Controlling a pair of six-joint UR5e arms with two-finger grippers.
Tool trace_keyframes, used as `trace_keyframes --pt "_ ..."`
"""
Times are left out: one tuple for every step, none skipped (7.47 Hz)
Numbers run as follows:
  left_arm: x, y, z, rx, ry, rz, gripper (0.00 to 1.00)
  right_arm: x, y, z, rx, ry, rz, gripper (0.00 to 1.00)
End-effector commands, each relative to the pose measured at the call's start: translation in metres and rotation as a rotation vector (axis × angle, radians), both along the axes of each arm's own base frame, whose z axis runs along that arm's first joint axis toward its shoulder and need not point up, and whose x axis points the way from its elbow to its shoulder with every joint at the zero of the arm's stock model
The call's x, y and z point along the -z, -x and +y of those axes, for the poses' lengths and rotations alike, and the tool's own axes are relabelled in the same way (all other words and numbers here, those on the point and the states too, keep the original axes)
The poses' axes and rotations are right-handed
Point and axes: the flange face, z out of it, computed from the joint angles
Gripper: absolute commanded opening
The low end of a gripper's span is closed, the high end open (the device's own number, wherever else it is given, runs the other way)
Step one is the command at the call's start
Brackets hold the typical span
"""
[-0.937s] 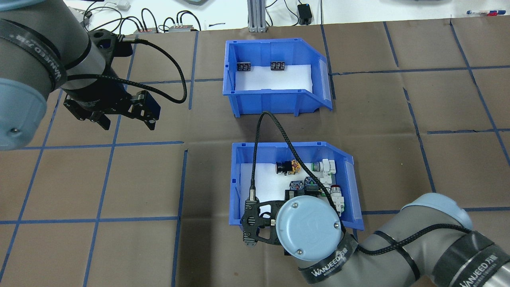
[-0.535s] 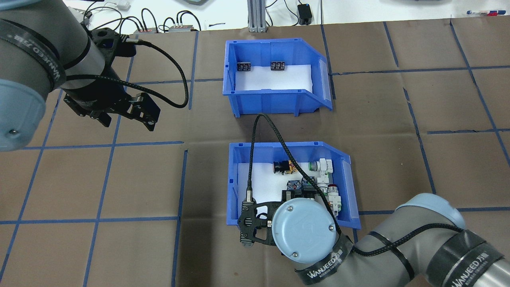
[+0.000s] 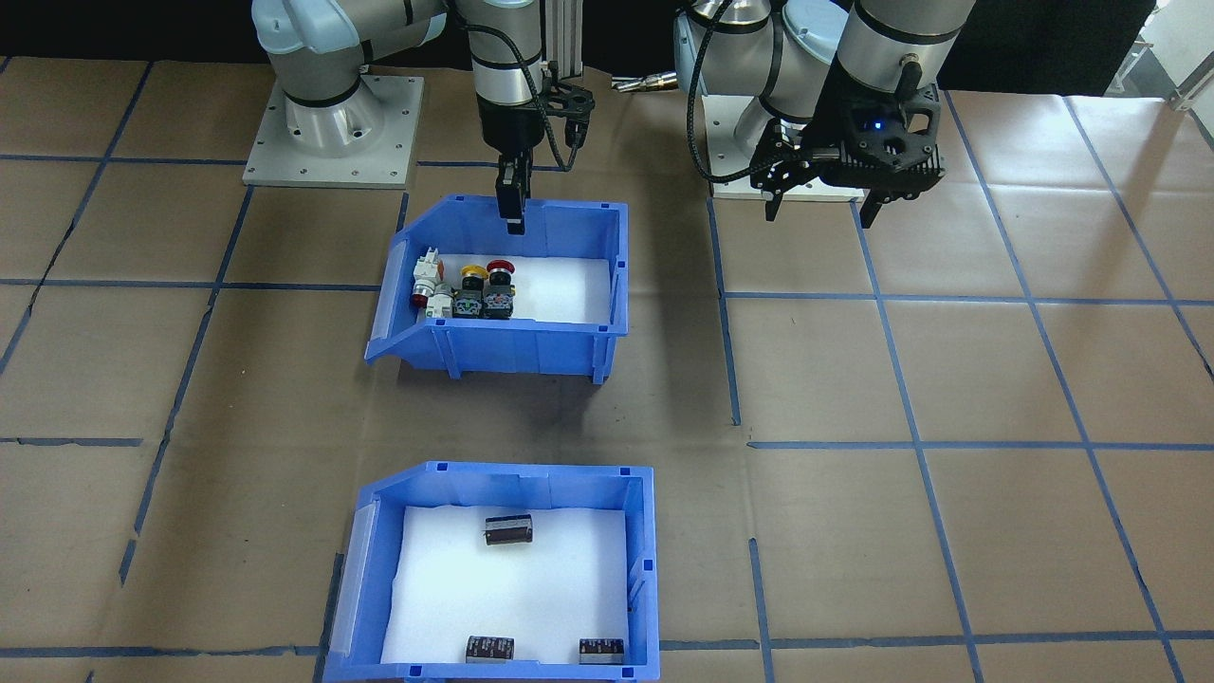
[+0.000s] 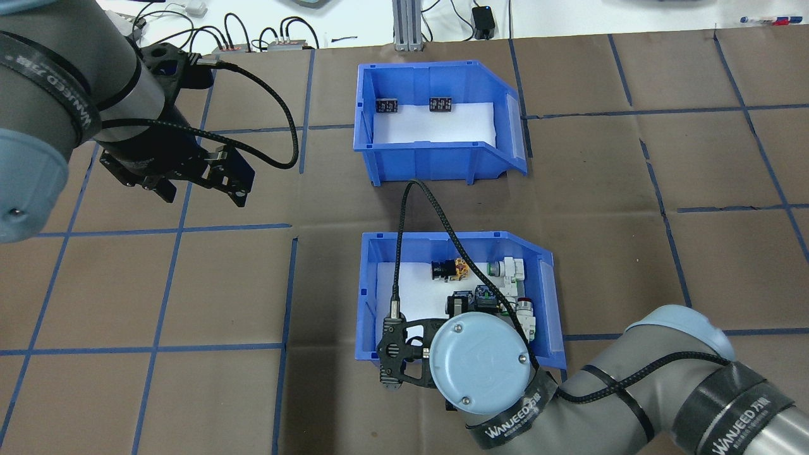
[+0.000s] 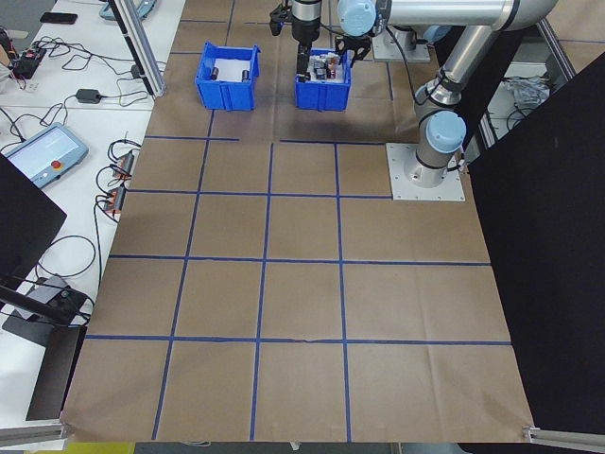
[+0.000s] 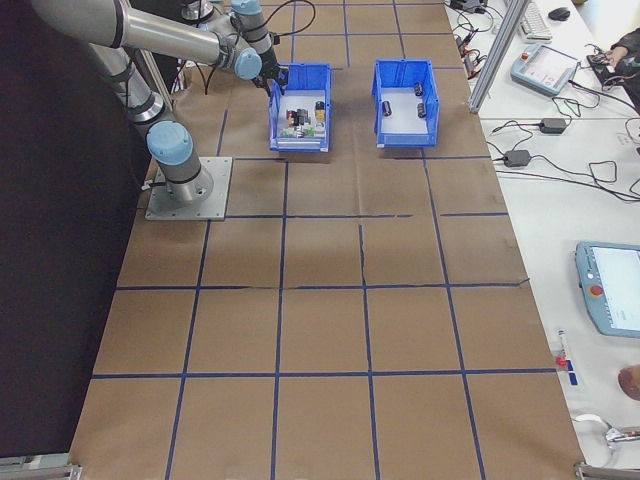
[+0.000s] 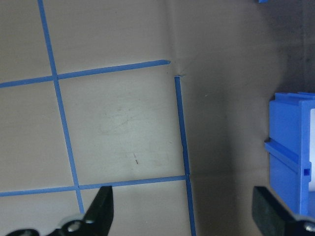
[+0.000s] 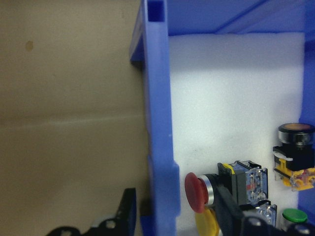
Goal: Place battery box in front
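While the battery box (image 4: 436, 123) sat on the far side of the worktop (image 4: 632, 208) from the robot, it held white foam (image 3: 503, 593) and three small black batteries (image 3: 508, 529). Nearer the robot, the second blue bin (image 4: 455, 297) carried red, yellow and green push-button switches (image 3: 465, 289) on its own foam. Straddling that bin's near wall (image 8: 157, 147), the right tool (image 3: 512, 204) had one finger (image 8: 125, 211) outside and one inside; it was open, not gripping. Wide open, the left tool (image 4: 199, 186) hung over bare brown paper, well apart from both bins.
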Motion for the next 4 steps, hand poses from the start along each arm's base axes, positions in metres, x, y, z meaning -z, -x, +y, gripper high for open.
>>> trace_keyframes --pt "-0.001 -0.001 0.001 -0.014 0.001 -0.005 1.0 -0.035 0.0 -0.017 0.025 0.039 -0.026 1.0" --pt "-0.001 -0.001 0.001 -0.014 0.001 -0.007 1.0 -0.058 0.004 -0.026 0.046 0.016 -0.018 1.0" --pt "0.0 -0.001 0.001 -0.014 -0.001 -0.008 1.0 -0.083 0.022 -0.055 0.121 -0.011 -0.01 1.0" --pt "0.0 -0.001 0.002 -0.013 -0.001 -0.01 1.0 -0.108 0.049 -0.089 0.224 -0.004 -0.024 1.0"
